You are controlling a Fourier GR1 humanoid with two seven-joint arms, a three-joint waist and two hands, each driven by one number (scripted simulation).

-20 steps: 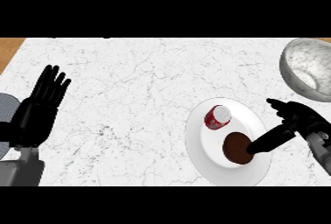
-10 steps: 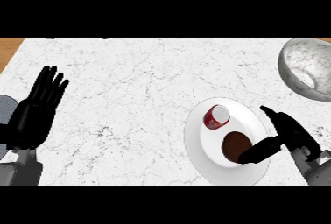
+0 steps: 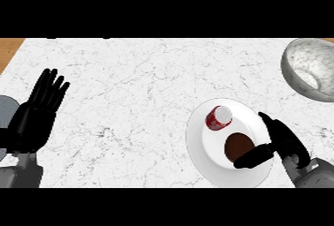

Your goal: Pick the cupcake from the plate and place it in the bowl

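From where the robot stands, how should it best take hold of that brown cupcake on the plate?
Probably round its sides, coming from the right: the cupcake looks low and round, near the plate's right half, where the right hand already curves beside it. The red cup lies farther back, out of the way.

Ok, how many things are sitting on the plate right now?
2. A red cup lies on the plate's upper part, and a brown round item sits lower, beside the right hand, whose thumb may hide part of it.
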